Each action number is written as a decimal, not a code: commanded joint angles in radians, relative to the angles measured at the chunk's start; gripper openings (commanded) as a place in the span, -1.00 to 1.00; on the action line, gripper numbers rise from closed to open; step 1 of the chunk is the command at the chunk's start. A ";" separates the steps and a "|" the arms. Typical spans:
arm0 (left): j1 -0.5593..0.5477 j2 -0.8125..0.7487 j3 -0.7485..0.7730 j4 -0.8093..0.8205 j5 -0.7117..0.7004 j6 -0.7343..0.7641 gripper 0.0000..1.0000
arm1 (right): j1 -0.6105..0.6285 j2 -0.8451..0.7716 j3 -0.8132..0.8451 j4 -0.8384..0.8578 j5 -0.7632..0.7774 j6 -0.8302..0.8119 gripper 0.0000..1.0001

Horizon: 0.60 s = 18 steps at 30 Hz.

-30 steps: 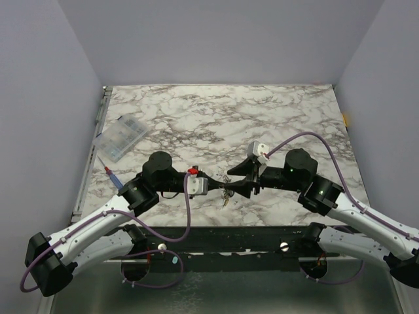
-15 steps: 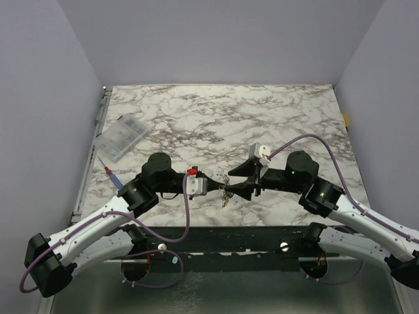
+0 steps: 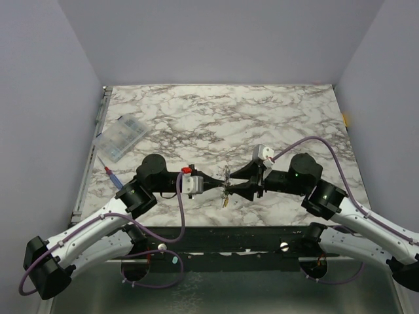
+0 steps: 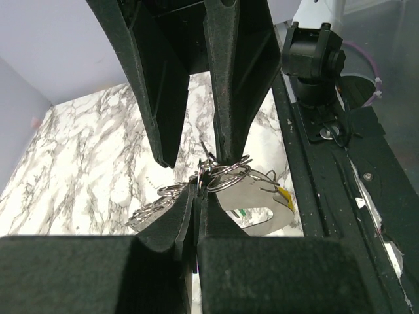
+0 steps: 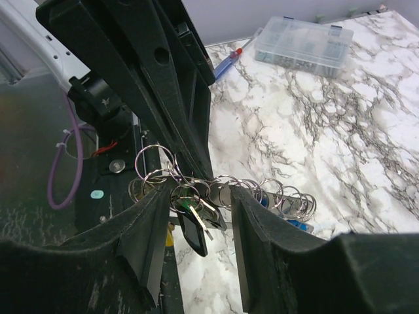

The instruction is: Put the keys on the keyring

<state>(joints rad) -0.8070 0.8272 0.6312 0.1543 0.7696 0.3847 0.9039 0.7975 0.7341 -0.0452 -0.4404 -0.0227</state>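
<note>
So, both arms meet nose to nose over the near middle of the marble desk (image 3: 281, 118), and the whole bundle sits right between them. Left gripper (image 4: 196, 199) has its jaws squeezed fully together on the keyring (image 4: 226, 175), pinching the tangle of silvery wire loops right at the tips. The keys (image 5: 196, 219) dangle off those loops (we spot a dark head, a green bit, some blue heads further along the chain of rings, plus a yellow tip in the left wrist view). Right gripper (image 5: 200, 196) comes in from the opposite side with its jaws roughly half open, one finger either side of the ring cluster. We see a clear gap there, so it isn't clamping anything. One of its fingers looks like it's brushing the loops, though we can't tell for sure. Over at the far left of the desk sits a clear compartment box (image 3: 121, 139), with a red-and-blue screwdriver (image 3: 111, 175) near it by the left edge.
</note>
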 commanded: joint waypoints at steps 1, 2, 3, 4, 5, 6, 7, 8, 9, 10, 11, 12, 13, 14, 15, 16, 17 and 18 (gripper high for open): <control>-0.001 -0.015 0.002 0.104 0.022 -0.023 -1.00 | 0.004 0.020 0.004 0.002 0.002 -0.013 -0.07; 0.000 -0.013 0.002 0.108 0.024 -0.026 -1.00 | 0.005 0.024 0.007 0.006 0.002 -0.016 -0.07; 0.001 -0.012 0.002 0.110 0.027 -0.027 -1.00 | 0.004 0.028 0.010 0.009 0.002 -0.019 -0.08; 0.001 -0.010 0.002 0.112 0.030 -0.028 -1.00 | 0.004 0.031 0.012 0.014 0.001 -0.021 -0.09; 0.001 -0.009 0.001 0.115 0.032 -0.031 -1.00 | 0.004 0.034 0.015 0.018 -0.001 -0.026 -0.11; 0.000 -0.008 0.000 0.119 0.034 -0.033 -1.00 | 0.004 0.040 0.014 0.021 -0.001 -0.026 -0.12; 0.001 -0.007 -0.001 0.122 0.037 -0.035 -1.00 | 0.004 0.043 0.016 0.027 -0.002 -0.028 -0.13; 0.000 -0.006 -0.002 0.126 0.039 -0.036 -1.00 | 0.004 0.044 0.015 0.034 -0.002 -0.027 -0.15; 0.001 -0.005 -0.003 0.128 0.041 -0.037 -1.00 | 0.004 0.047 0.014 0.036 -0.003 -0.026 -0.20; 0.000 -0.005 -0.005 0.132 0.042 -0.037 -1.00 | 0.004 0.052 0.014 0.036 -0.004 -0.028 -0.27; 0.000 -0.006 -0.007 0.136 0.042 -0.039 -1.00 | 0.004 0.054 0.014 0.036 -0.004 -0.030 -0.33; 0.000 -0.007 -0.007 0.139 0.044 -0.040 -1.00 | 0.004 0.060 0.015 0.036 -0.006 -0.033 -0.37; -0.001 -0.009 -0.010 0.146 0.047 -0.043 -1.00 | 0.004 0.063 0.014 0.036 -0.008 -0.036 -0.42; 0.000 -0.010 -0.012 0.153 0.049 -0.047 -1.00 | 0.004 0.069 0.015 0.061 -0.010 -0.038 -0.47; -0.001 -0.010 -0.015 0.160 0.050 -0.051 -1.00 | 0.004 0.075 0.015 0.067 -0.013 -0.042 -0.53; -0.001 -0.010 -0.018 0.165 0.053 -0.053 -1.00 | 0.004 0.080 0.016 0.069 -0.019 -0.046 -0.61; -0.002 -0.011 -0.020 0.172 0.055 -0.057 -1.00 | 0.004 0.088 0.017 0.072 -0.025 -0.049 -0.70; 0.000 -0.011 -0.024 0.180 0.055 -0.062 -1.00 | 0.005 0.094 0.018 0.075 -0.031 -0.051 -0.82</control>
<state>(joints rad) -0.7982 0.8307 0.6033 0.1936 0.7666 0.3485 0.9051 0.8555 0.7357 0.0090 -0.4633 -0.0441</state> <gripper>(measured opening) 0.017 0.173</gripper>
